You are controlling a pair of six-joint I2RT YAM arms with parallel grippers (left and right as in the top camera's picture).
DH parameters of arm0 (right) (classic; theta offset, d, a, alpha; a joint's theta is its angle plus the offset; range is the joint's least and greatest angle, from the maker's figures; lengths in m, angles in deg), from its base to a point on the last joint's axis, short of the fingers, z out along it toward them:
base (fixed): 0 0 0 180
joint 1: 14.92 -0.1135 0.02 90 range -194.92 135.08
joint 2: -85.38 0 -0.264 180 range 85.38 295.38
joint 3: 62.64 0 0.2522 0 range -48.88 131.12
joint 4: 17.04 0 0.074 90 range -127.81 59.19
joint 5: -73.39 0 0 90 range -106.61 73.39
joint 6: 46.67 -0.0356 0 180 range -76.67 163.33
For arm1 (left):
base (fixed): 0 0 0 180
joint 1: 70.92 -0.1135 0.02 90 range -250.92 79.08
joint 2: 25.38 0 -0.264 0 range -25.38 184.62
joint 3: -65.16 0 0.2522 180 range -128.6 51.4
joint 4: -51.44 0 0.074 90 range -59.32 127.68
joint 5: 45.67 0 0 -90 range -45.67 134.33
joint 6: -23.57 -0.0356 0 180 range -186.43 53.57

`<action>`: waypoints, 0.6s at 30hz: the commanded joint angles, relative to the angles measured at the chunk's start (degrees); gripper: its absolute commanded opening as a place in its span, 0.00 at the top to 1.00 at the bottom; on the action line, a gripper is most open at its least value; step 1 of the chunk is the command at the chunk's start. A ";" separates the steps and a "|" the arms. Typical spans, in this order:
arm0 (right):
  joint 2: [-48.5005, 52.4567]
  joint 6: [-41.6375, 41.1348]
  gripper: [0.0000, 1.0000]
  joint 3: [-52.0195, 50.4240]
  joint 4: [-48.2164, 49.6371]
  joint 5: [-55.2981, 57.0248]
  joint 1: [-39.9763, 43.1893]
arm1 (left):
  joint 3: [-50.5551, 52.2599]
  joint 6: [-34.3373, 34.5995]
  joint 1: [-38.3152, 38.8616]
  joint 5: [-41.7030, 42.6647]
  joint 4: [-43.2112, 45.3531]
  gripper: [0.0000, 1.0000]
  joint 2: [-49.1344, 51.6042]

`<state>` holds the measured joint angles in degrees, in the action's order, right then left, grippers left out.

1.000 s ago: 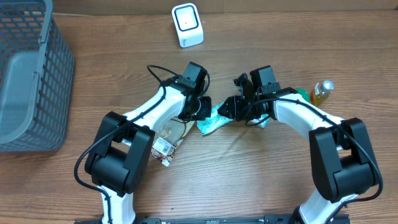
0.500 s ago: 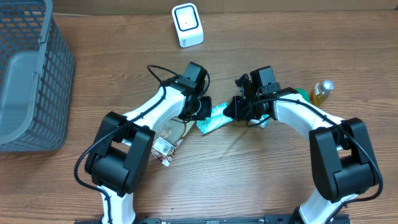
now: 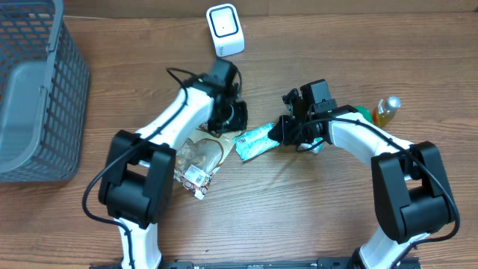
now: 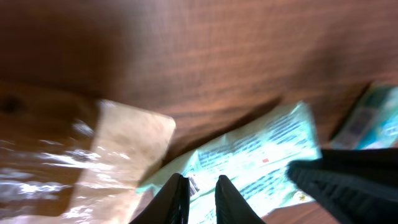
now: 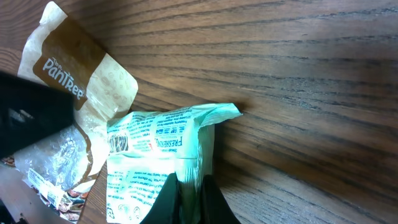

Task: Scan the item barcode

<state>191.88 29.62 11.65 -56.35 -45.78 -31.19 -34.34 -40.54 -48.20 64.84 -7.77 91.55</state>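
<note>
The item is a mint-green snack packet (image 3: 252, 142) lying on the wooden table, its printed side and barcode (image 5: 117, 143) facing up. My right gripper (image 3: 275, 134) is shut on the packet's right edge; in the right wrist view its fingers (image 5: 189, 194) pinch a fold of the packet (image 5: 155, 155). My left gripper (image 3: 228, 119) hovers just up and left of the packet, slightly open, with nothing between its fingers (image 4: 201, 198); the packet (image 4: 261, 149) lies below them. The white scanner (image 3: 225, 30) stands at the back centre.
A brown-and-clear bread bag (image 3: 202, 153) lies left of the packet, a small packet (image 3: 196, 179) to the right of it. A grey mesh basket (image 3: 33, 90) fills the left side. A yellow bottle (image 3: 387, 110) and a green item stand behind the right arm.
My right gripper has closed on the packet's right edge. The left gripper has let go of the packet, opened a little and pulled up and toward the back of the table.
</note>
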 commanded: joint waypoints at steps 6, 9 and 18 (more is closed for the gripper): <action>-0.83 0.20 0.95 -0.48 0.31 -0.20 -0.28 | -2.25 -12.63 -0.44 1.44 -7.50 0.75 0.52; -0.83 0.17 0.95 -0.48 0.39 -0.22 -0.28 | -0.94 -13.73 0.52 -0.09 -7.41 0.75 0.52; -0.83 0.20 0.95 -0.48 0.31 -0.20 -0.28 | -0.39 -16.94 3.63 -2.78 -8.07 0.80 0.74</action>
<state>191.88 29.64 11.65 -56.28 -45.78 -31.19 -35.30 -54.15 -45.51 63.24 -15.35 91.55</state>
